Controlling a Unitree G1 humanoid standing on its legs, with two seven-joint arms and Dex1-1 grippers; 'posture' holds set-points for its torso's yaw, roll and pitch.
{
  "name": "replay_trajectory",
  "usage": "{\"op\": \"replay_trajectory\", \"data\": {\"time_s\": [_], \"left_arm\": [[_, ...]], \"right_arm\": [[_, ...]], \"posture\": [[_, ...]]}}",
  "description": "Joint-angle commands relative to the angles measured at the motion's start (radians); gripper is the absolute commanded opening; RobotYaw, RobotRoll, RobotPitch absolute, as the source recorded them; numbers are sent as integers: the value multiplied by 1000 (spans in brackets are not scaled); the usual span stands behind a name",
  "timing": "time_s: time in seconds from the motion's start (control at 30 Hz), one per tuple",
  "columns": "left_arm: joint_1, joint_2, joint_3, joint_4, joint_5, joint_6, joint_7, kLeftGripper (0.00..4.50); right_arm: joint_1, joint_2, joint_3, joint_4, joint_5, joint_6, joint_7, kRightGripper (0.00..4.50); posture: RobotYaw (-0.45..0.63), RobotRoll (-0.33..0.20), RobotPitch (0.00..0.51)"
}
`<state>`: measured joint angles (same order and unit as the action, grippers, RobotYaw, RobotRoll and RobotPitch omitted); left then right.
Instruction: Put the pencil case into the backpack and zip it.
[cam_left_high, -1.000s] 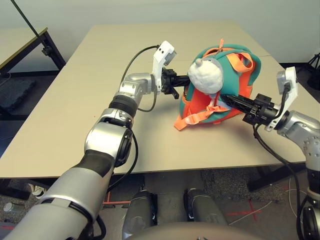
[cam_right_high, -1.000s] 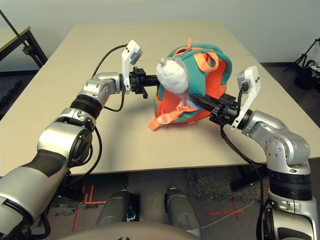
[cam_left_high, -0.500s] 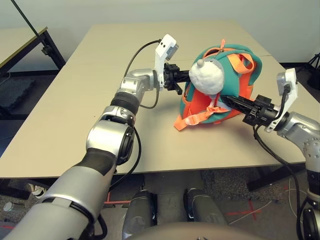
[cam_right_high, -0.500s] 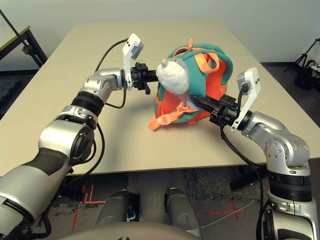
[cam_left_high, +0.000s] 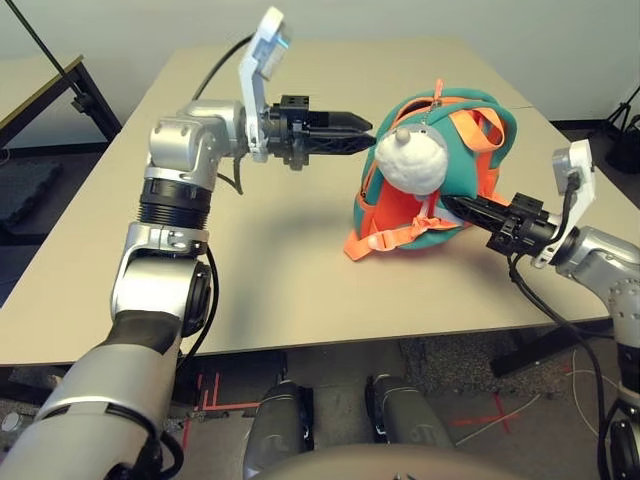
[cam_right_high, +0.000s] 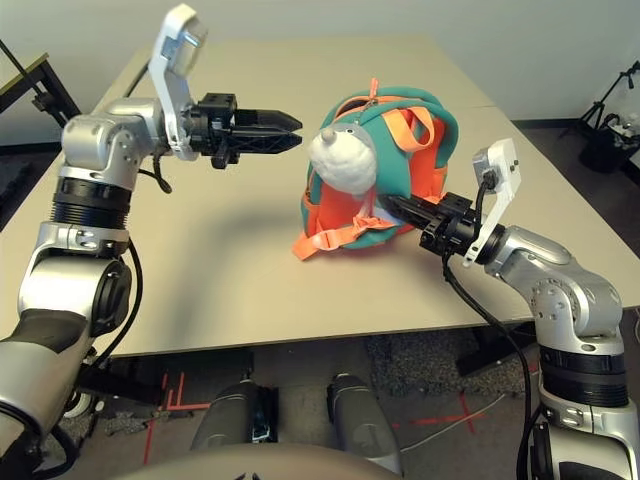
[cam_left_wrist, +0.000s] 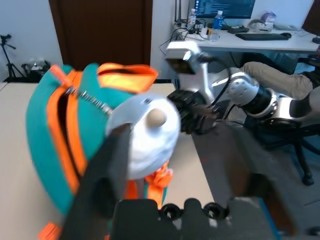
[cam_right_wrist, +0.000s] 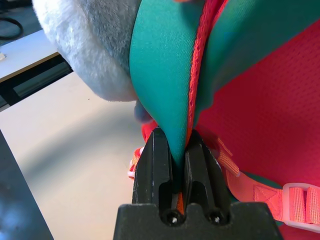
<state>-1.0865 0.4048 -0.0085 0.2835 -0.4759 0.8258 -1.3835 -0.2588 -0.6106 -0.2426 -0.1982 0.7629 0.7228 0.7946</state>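
Observation:
The backpack (cam_left_high: 458, 192), teal with orange panels and straps, stands upright at the table's right middle. A grey-white plush toy (cam_left_high: 412, 160) hangs on its near side. My right gripper (cam_left_high: 452, 207) is shut on the backpack's teal, orange-trimmed edge (cam_right_wrist: 165, 75), just below the toy. My left gripper (cam_left_high: 362, 127) hovers in the air just left of the backpack's top, pointing at it. Its fingers (cam_left_wrist: 107, 170) stand about half open with nothing between them. An orange zip line (cam_left_wrist: 65, 125) runs down the backpack's side. The pencil case is out of view.
The beige table (cam_left_high: 250, 260) has bare surface left of and in front of the backpack. A second table (cam_left_high: 40, 90) stands off to the far left. Beyond the table a person (cam_left_wrist: 280, 80) sits at a desk with a monitor.
My left arm has lifted up and away from the backpack's left side, and its gripper has opened. The right gripper keeps its grip in the same spot.

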Motion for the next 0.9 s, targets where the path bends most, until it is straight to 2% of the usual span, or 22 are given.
{"op": "replay_trajectory", "data": {"time_s": [0.03,0.13,0.43,0.6,0.83,0.9], "left_arm": [[-1,2,-48,-59,-5,12,34,4463],[1,-14,-78,-50,21,-26,71,4463],[-68,-88,-127,158,103,-197,139,4463],[-71,-119,-178,242,157,-278,125,4463],[-49,-146,-219,254,179,-332,68,4463],[-48,-148,-216,255,173,-332,61,4104]], "right_arm": [[-13,1,25,8,-12,-12,16,0],[-14,4,30,11,-14,-16,17,0],[-18,23,36,10,-16,-22,7,0],[-7,25,26,0,-14,-24,0,0],[-1,26,22,-6,-10,-25,-8,0],[0,26,22,-7,-11,-25,-10,0]], "posture": [[-225,0,12],[-224,0,14],[-232,0,17],[-238,0,19],[-243,0,22],[-244,0,24]]}}
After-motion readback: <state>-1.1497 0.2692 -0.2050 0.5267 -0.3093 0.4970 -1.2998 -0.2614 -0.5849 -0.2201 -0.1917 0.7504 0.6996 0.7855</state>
